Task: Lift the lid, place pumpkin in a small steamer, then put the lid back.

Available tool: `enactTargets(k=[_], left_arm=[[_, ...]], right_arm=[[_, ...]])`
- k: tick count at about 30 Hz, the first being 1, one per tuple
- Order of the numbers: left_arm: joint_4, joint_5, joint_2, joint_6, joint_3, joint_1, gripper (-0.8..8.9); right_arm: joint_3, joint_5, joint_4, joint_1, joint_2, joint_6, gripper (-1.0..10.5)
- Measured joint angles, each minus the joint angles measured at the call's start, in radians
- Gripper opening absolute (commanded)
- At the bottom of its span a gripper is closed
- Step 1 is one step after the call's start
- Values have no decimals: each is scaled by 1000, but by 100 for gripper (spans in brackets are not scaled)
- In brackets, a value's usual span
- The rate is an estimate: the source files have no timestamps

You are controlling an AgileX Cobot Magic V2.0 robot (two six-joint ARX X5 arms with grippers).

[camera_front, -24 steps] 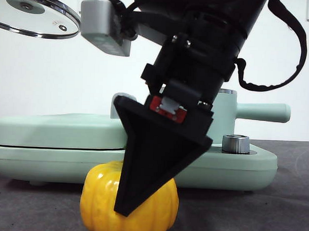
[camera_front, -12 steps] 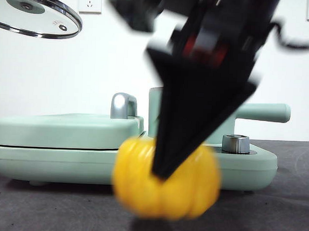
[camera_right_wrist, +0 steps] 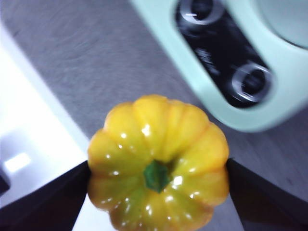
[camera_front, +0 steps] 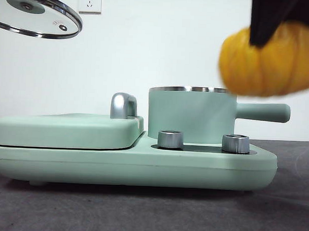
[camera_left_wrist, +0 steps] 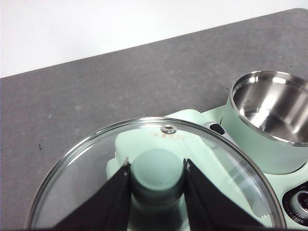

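Observation:
My right gripper [camera_front: 272, 28] is shut on the yellow-orange pumpkin [camera_front: 270, 61], which hangs high at the right, above the handle side of the small steamer [camera_front: 191, 116]. In the right wrist view the pumpkin [camera_right_wrist: 159, 161] fills the gap between the jaws, green stem up. The steamer stands open on the base; its steel inside [camera_left_wrist: 272, 106] is bare. My left gripper [camera_left_wrist: 156, 173] is shut on the mint knob of the glass lid [camera_left_wrist: 159, 178]. The lid [camera_front: 37, 15] is held high at the far left.
The flat mint-green griddle unit [camera_front: 67, 130] with a chrome handle [camera_front: 123, 105] lies left of the steamer on the shared base. Two steel dials [camera_front: 170, 139] sit on the base front. Dark table surface [camera_front: 141, 211] lies before it.
The right gripper has lifted the pumpkin from the table in front of the base, up and to the right, to above the steamer's handle. The lid has stayed put.

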Motion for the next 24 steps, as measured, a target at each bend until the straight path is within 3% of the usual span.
enactTargets(k=[3, 12, 24], left_arm=[[0, 0, 0, 0, 0, 0, 15], [0, 0, 0, 0, 0, 0, 15], [0, 0, 0, -5, 0, 0, 15]], right_arm=[[100, 4, -71, -66, 18, 15, 418], [376, 44, -62, -207, 189, -16, 418], [634, 44, 58, -270, 539, -61, 418]])
